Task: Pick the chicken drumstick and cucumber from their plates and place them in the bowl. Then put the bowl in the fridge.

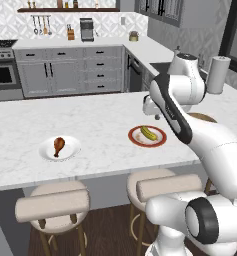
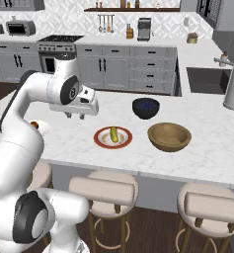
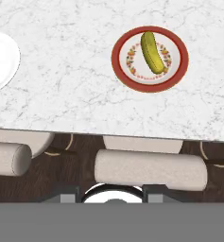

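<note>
Left base view is showing the first pick not yet made: the chicken drumstick (image 1: 59, 146) is lying on the white plate (image 1: 72, 150) at lower left of the surface (image 1: 100, 120), and the cucumber (image 1: 149, 133) is lying on the red-rimmed plate (image 1: 136, 139) right of centre. The jaws are hanging above the surface, just up and right of the cucumber's plate, touching neither item.

In the right base view the jaws are standing apart with nothing between them, so they are reading as open and empty. Two bowls are sitting in that view: a tan bowl (image 2: 169, 136) just right of the red-rimmed plate and a dark blue bowl (image 2: 146, 107) above it in the frame. I cannot tell which one the task is meaning.

The step in hand is looking like the approach to a first grasp, with the cucumber the nearer candidate. The next move is probably calling for the hand to shift over the chosen piece, turn so the jaws are closing across its short width, then descend.

In the hand view the cucumber is lying flat at upper right, its long axis running steeply from upper left to lower right, slightly curved. In the left base view the drumstick is also lying flat, its long axis running nearly up and down the frame, bulbous end uppermost and narrow end pointing toward the bottom.
</note>
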Robot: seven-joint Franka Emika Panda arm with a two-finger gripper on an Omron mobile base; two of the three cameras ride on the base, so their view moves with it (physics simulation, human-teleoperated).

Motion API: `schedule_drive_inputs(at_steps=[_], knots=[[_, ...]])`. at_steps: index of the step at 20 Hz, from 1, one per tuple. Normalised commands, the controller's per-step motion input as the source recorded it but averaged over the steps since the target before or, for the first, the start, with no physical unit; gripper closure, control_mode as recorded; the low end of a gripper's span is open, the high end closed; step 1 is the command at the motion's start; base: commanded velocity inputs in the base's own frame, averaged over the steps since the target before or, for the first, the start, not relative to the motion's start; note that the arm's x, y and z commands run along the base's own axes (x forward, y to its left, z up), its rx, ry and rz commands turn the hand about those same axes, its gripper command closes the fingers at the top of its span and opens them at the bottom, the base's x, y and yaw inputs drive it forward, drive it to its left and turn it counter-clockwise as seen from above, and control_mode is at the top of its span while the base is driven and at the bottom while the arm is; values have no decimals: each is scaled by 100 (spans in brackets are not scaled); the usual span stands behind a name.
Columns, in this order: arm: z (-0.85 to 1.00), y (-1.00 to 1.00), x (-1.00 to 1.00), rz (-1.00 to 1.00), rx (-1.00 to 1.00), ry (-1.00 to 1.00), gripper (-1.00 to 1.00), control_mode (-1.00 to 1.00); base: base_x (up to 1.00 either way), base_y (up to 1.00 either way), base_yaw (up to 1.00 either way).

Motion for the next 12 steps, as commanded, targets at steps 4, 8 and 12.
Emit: schedule_drive_inputs(at_steps=[4, 8, 12], knots=[[0, 0, -32, 1, 0, 0, -100, -100, 0, 0, 0], [-19, -24, -34, 4, 0, 0, -100, -100, 0, 0, 0], [-51, -41, 66, 5, 0, 3, -100, -100, 0, 0, 0]])
